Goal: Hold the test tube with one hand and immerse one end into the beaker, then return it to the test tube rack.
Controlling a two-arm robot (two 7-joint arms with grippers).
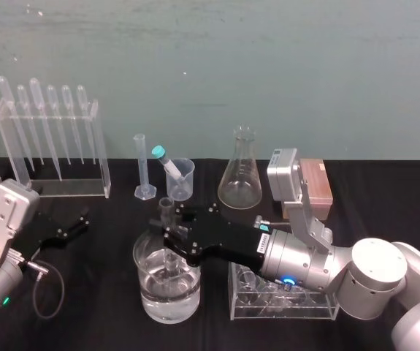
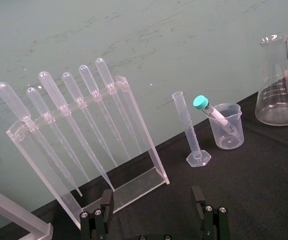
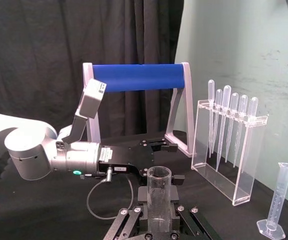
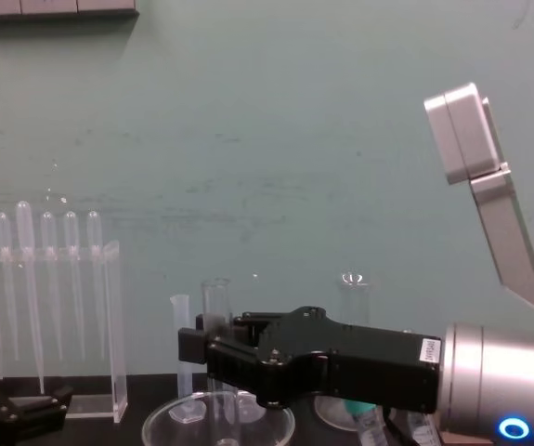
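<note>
While clamping the test tube (image 1: 166, 205) upright in the shut jaws of the right gripper (image 1: 168, 224), lower end inside the beaker (image 1: 145, 291), ease straight down at mid-rim, clear of the glass wall. Leave the left gripper (image 1: 75, 224), jaws apart, parked left of the beaker.

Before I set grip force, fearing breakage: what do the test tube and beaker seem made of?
The test tube, held by the right gripper with its end in the beaker, looks like glass: clear, glossy, bright rim. The beaker looks like glass too: clear smooth wall, liquid visible through it. Clear plastic cannot be excluded.
</note>
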